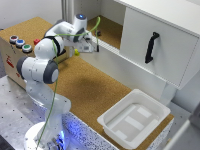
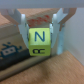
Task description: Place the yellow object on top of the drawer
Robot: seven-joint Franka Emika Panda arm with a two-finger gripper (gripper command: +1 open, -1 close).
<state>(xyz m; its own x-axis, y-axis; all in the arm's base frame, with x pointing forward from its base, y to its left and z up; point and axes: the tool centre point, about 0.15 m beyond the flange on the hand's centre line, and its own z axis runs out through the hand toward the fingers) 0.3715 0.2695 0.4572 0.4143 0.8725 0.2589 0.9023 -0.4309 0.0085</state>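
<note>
a: where's the yellow cube [image 2: 39, 42] right now?

b: between the fingers [image 2: 21, 27] of the gripper [image 2: 40, 31]. the wrist view shows it square on: a yellow block with a dark "n" on the face toward the camera and more dark marks on the face below it. the two pale fingers sit against its opposite sides, closed in on it.

a: is it off the cork or resting on it?

b: off it. the wrist view shows cork behind and under it.

a: and in the exterior view?

b: just a small yellow speck [image 1: 76, 51] under the gripper [image 1: 80, 48], over the cork surface [image 1: 95, 85]. taking the drawer [image 1: 157, 45] as the landmark, the white box with the black handle [image 1: 151, 47], the cube is well off to the exterior view's left of it and lower than its top.

a: anything else around?

b: a wooden box [image 1: 10, 55] with red [image 1: 13, 38], blue [image 1: 20, 43] and green [image 1: 26, 48] buttons, farther from the drawer than the cube. a white bin [image 1: 134, 118] sits on the cork below the drawer, well apart from the cube. the arm [image 1: 45, 60] reaches from its base toward the cube.
</note>
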